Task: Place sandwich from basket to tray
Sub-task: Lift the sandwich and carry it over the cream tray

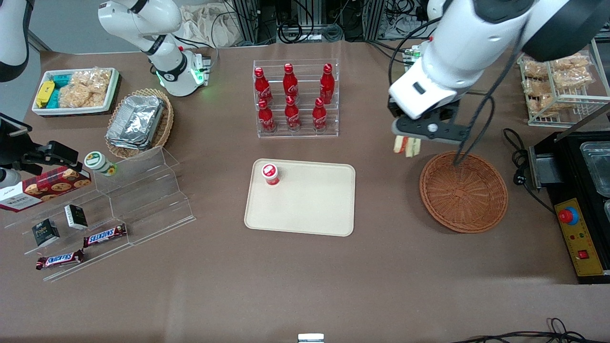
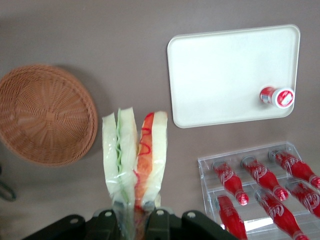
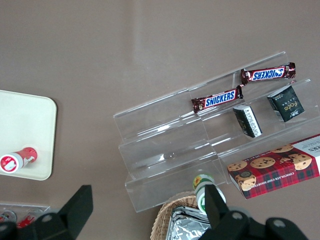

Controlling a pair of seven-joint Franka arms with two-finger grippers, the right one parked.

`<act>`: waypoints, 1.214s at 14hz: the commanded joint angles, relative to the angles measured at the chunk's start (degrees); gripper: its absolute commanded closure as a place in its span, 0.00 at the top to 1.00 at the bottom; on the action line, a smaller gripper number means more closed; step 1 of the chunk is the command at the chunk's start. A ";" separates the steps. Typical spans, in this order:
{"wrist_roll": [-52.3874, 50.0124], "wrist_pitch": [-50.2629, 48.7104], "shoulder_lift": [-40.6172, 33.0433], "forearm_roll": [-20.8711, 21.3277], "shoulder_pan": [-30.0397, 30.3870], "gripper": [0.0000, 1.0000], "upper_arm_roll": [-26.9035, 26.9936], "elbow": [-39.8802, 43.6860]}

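Hanging above the brown table between basket and tray, the left arm's black two-finger gripper [image 1: 409, 138] carries the clear-wrapped triangular white-bread sandwich [image 1: 406, 145] in the front view. The sandwich dangles clear of the round reddish-brown woven wicker basket [image 1: 463, 191], which now looks bare, so the lift out seems done and the carry across is the step in hand. The flat cream-beige rectangular plastic tray [image 1: 310, 209] lies toward the parked arm's end from the gripper, and a small red-and-white capped bottle [image 1: 270, 174] stands in one corner of it, leaving most of the surface free for a landing.

In the left wrist view the jaws are clamped on the sandwich's [image 2: 135, 160] narrow end, pinching the wrap, so the wide end with its green and orange-red layers points away from the gripper [image 2: 134, 220]. The basket [image 2: 45, 115] and the tray [image 2: 225, 75] both lie below it.

The right wrist view shows a corner of the tray [image 3: 30, 130] and the bottle [image 3: 17, 160].
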 commanded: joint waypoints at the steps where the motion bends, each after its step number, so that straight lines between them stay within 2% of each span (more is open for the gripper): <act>1: -7.03 3.30 8.89 6.68 -5.99 0.04 -1.31 2.17; 3: -11.87 8.22 14.08 10.46 -9.95 0.04 -1.22 2.00; 7: -16.37 17.89 24.10 15.74 -12.69 0.04 -0.70 1.12; 10: -20.23 25.36 30.26 16.02 -12.78 0.04 1.67 0.59; 14: -21.48 31.96 34.75 16.19 -12.87 0.04 3.87 -0.64; 17: -22.97 37.50 37.22 16.28 -16.28 0.04 7.99 -0.64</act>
